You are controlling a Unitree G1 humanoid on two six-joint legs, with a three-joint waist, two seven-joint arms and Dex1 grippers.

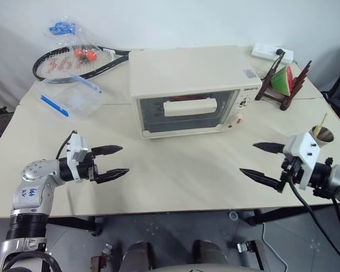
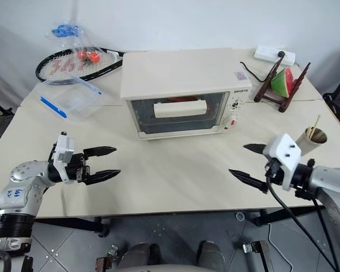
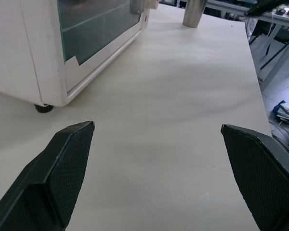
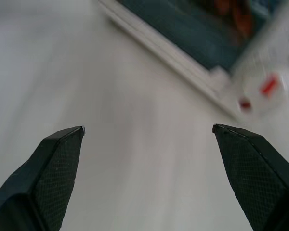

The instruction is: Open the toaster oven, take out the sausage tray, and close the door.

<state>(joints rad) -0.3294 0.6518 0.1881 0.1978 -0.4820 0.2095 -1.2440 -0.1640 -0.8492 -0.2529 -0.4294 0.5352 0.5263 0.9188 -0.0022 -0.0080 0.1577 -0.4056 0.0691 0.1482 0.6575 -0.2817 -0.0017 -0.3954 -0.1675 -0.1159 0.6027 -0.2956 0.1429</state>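
Before the toaster oven (image 1: 184, 79), bare table (image 1: 175, 170) separates the spread left gripper (image 1: 116, 161) and spread right gripper (image 1: 260, 161)

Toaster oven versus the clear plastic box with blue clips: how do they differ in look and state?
The cream-white boxy toaster oven is opaque and tall; the clear plastic box with blue clips is see-through and low. The oven's glass door is shut, with something red showing behind it; the box looks empty. The oven sits mid-table, the box to its left. Both rest on the pale table, untouched.
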